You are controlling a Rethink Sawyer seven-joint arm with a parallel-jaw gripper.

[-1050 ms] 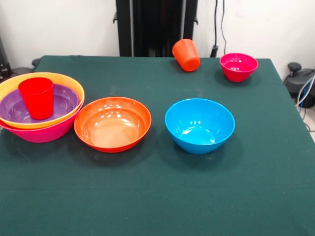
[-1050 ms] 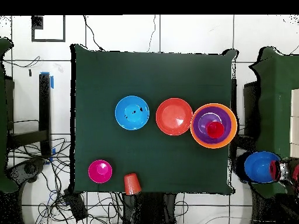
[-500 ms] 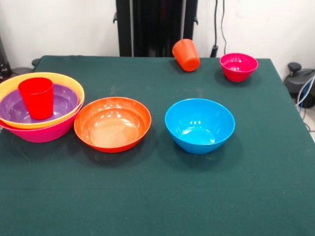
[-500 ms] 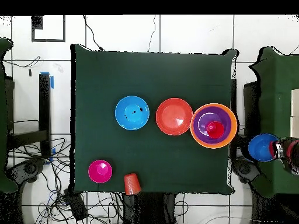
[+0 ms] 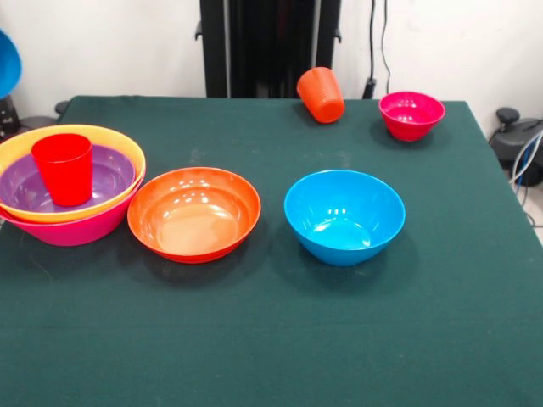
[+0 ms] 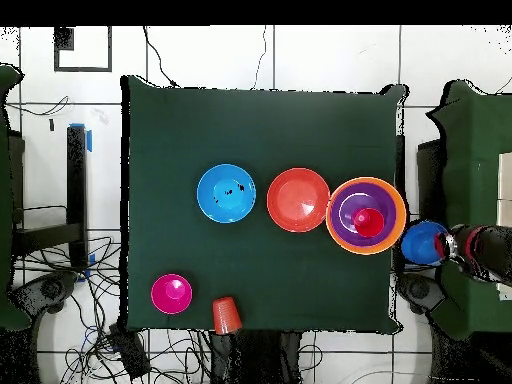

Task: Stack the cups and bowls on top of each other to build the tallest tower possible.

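1. The jaws hold a small blue bowl: the overhead view shows the robot's gripper at the right edge.
2. The tower [image 5: 72, 199] sits at the table's [image 5: 280, 356] 9 o'clock edge in the front view. The big pink bowl [image 5: 76, 229] is at the bottom, the yellow-orange bowl [image 5: 17, 151] nests in it, and the purple bowl [image 5: 106, 182] nests in that. The red cup [image 5: 63, 168] stands upright in the purple bowl.
3. Loose on the cloth are the red-orange bowl [image 5: 194, 213], just beside the tower, and the medium blue bowl [image 5: 344, 216] toward 3 o'clock of it. The magenta bowl [image 5: 411, 114] and the orange cup [image 5: 321, 94], lying tilted on its side, are at about 1 o'clock near the far edge.
4. In the overhead view a small blue bowl [image 6: 424, 243] hangs just off the table's edge beside the tower, held by the robot's gripper.
5. Everything looks like thin, glossy plastic, so I judge the pieces light, stiff and slippery, and not fragile.
6. The bowls probably want a pinch across the rim wall, since their bodies are too wide. The cups are narrow enough to take around the body, though the toppled orange one may roll.
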